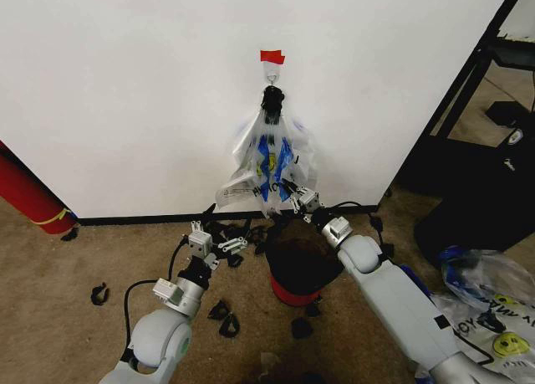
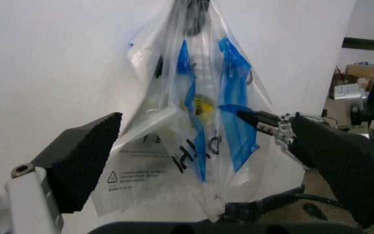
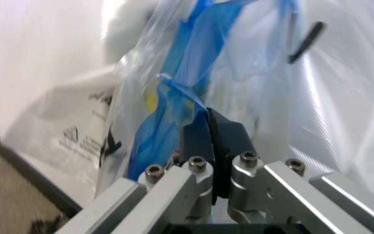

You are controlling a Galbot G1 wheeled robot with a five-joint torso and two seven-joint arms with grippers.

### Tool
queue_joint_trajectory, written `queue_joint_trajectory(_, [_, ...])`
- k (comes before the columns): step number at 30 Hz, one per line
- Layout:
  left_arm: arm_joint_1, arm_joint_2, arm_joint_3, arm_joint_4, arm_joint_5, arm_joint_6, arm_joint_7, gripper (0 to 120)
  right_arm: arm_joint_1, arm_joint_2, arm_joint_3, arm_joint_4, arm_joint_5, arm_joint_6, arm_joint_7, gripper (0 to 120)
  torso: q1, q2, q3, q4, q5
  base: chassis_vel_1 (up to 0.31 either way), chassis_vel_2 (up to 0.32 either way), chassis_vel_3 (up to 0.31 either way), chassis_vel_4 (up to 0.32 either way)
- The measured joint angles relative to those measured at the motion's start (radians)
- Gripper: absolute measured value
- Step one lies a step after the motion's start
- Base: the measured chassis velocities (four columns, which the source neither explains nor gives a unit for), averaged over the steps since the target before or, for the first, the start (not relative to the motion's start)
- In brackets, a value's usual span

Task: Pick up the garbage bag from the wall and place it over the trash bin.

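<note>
Our right claw pinches the thin, floppy, slippery bag low down; our left claw waits open.

Both arms are pale grey, rounded shells with black joints and black cables. The right gripper has silver links, hex screws and black pads; the left gripper is silver.

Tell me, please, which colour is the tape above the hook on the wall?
Red. The tape sits on the white wall, clearest in the head view.
</note>
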Motion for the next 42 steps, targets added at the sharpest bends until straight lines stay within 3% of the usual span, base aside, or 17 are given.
queue_joint_trajectory(8, [0.001, -0.003, 0.009, 0.000, 0.001, -0.008, 0.000, 100, -0.052, -0.022, 0.047, 0.025, 0.125, 0.001, -0.018, 0, 0.000, 0.000, 0.000, -0.0002, 0.0000, 0.000, 0.000, 0.000, 0.000])
queue_joint_trajectory(15, [-0.030, 0.009, 0.037, -0.012, -0.021, -0.075, 0.052, 100, -0.160, -0.034, 0.124, 0.152, 0.566, 0.042, -0.243, 0, 0.000, 0.000, 0.000, -0.0001, 0.0003, 0.000, 0.000, 0.000, 0.000])
queue_joint_trajectory(21, [-0.134, 0.013, 0.088, 0.046, 0.109, -0.090, 0.096, 100, -0.185, -0.035, 0.120, 0.171, 0.676, 0.028, -0.265, 0, 0.000, 0.000, 0.000, 0.0003, 0.0003, 0.000, 0.000, 0.000, 0.000])
queue_joint_trajectory(26, [-0.256, 0.021, 0.199, 0.102, 0.230, -0.025, 0.009, 100, -0.200, -0.028, 0.114, 0.190, 0.735, 0.021, -0.225, 0, 0.000, 0.000, 0.000, -0.0002, 0.0001, 0.000, 0.000, 0.000, 0.000])
queue_joint_trajectory(30, [-0.384, 0.035, 0.335, 0.191, 0.321, 0.083, -0.123, 100, -0.213, -0.011, 0.116, 0.192, 0.775, 0.020, -0.211, 0, 0.000, 0.000, 0.000, -0.0004, 0.0001, 0.000, 0.000, 0.000, 0.000])
queue_joint_trajectory(38, [-0.535, 0.026, 0.436, 0.289, 0.344, 0.246, -0.250, 100, -0.239, 0.033, 0.139, 0.220, 0.842, 0.020, -0.193, 0, 0.000, 0.000, 0.000, 0.0001, 0.0001, 0.000, 0.000, 0.000, 0.000])
queue_joint_trajectory(42, [-0.592, 0.017, 0.474, 0.327, 0.342, 0.272, -0.276, 98, -0.253, 0.041, 0.149, 0.224, 0.851, 0.020, -0.195, 0, 0.000, 0.000, 0.000, -0.0001, 0.0001, 0.000, 0.000, 0.000, 0.000])
